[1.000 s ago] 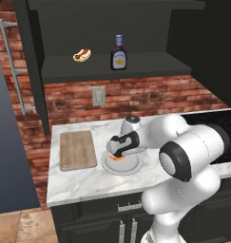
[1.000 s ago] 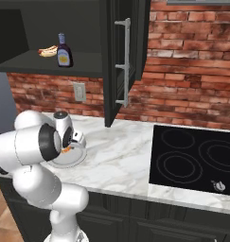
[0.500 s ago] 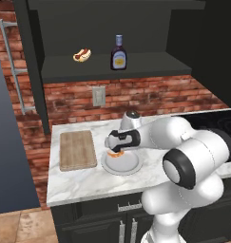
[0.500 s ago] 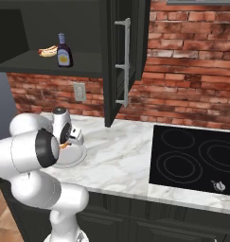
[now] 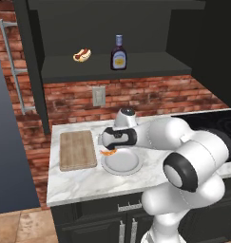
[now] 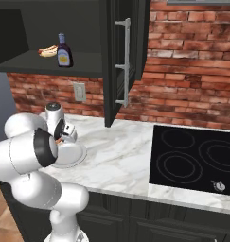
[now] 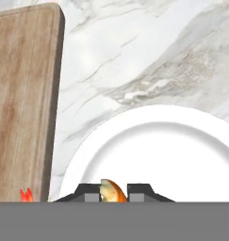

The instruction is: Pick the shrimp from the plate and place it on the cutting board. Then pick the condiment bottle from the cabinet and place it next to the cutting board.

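Note:
The small orange shrimp [image 5: 107, 152] hangs over the left rim of the round light-grey plate [image 5: 124, 163], and my gripper [image 5: 109, 149] is shut on it. In the hand view the shrimp [image 7: 111, 191] sits pinched between my dark fingertips [image 7: 90, 193], with the bare plate [image 7: 172, 155] below and the wooden cutting board [image 7: 21, 94] at the left. The cutting board [image 5: 78, 150] lies on the counter just left of the plate. The dark condiment bottle [image 5: 118, 53] stands upright on the shelf of the dark cabinet [image 5: 150, 64]; the right base view shows this bottle [image 6: 64, 51] too.
A hot dog [image 5: 81, 55] lies on the cabinet shelf left of the bottle. An open cabinet door with a metal handle [image 6: 122, 61] hangs over the marble counter [image 6: 121, 156]. A black cooktop [image 6: 197, 160] is at the right. A wall outlet [image 5: 99, 96] is on the brick wall.
My gripper has carried the shrimp leftward from over the plate's middle to its left rim, nearer the cutting board. The bottle and hot dog have not moved.

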Available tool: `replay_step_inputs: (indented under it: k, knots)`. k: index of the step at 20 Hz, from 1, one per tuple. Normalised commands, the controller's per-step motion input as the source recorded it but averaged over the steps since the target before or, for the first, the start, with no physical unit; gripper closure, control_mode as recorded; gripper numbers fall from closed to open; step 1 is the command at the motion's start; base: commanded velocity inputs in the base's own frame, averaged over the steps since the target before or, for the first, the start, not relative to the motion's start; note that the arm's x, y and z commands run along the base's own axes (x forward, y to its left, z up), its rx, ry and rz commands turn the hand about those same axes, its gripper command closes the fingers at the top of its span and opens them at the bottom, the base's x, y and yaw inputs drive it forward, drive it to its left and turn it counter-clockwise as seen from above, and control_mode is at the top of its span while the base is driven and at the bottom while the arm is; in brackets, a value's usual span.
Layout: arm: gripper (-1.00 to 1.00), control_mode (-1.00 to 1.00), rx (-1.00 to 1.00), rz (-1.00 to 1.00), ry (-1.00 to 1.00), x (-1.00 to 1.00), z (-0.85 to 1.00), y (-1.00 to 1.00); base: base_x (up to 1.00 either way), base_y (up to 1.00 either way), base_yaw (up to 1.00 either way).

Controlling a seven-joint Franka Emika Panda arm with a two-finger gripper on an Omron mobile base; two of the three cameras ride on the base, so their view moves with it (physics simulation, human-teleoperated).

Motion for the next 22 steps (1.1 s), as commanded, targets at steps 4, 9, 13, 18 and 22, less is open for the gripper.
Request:
replay_step_inputs:
  k: [4,9,13,18,22]
  knots:
    - [1.00,-1.00,0.00,0.00,-0.02,0.00,0.06,0.49,0.00,0.00,0.00]
    - [1.00,-1.00,0.00,0.00,-0.03,0.00,0.03,0.53,0.00,0.00,0.00]
    - [1.00,-1.00,0.02,0.00,-0.03,0.00,0.00,0.50,0.00,0.00,0.00]
    - [1.00,-1.00,0.06,0.00,-0.03,0.00,0.00,0.45,0.00,0.00,0.00]
    - [1.00,-1.00,0.05,0.00,-0.02,0.00,0.00,0.42,0.00,0.00,0.00]
